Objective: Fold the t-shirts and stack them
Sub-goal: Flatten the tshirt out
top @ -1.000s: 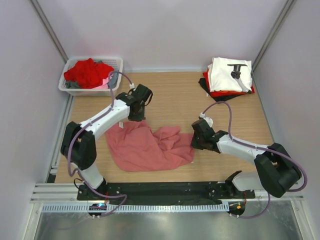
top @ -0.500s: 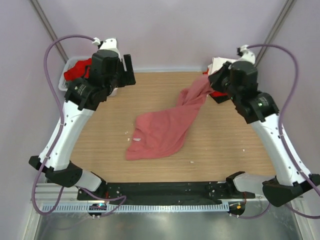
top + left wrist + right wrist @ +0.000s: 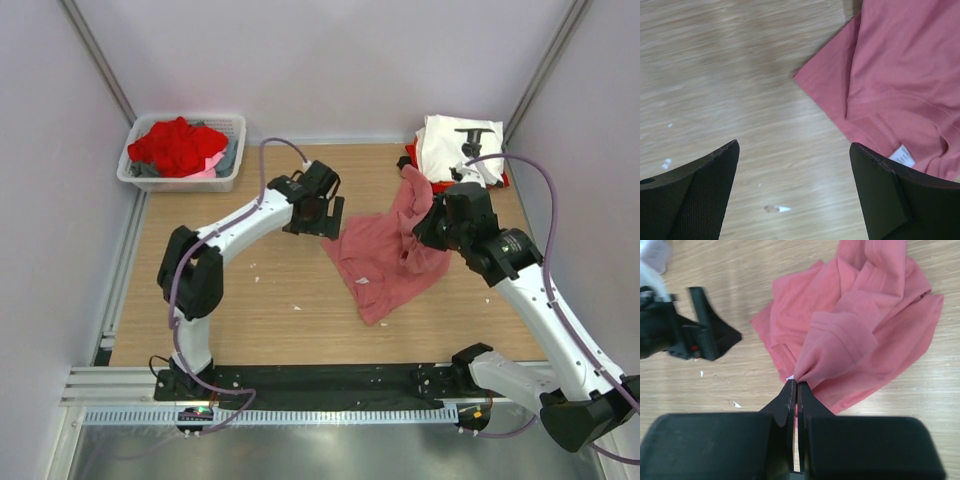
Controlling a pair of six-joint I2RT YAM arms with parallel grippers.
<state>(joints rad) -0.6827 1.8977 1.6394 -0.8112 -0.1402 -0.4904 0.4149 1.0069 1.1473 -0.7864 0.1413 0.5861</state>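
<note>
while the right gripper (image 3: 796, 390) is clamped tight on a fold of the salmon-pink t-shirt (image 3: 385, 262), the left gripper (image 3: 794, 150) hangs spread wide and empty, just beside the shirt's edge on the table (image 3: 250, 300).

Plain salmon-pink cloth t-shirt (image 3: 385, 255), white neck label (image 3: 901, 155); folded white cloth tee (image 3: 445, 150), black print; crumpled red cloth tee (image 3: 175, 145) in white slotted plastic basket (image 3: 185, 184); light wood-grain tabletop (image 3: 260, 290).
</note>
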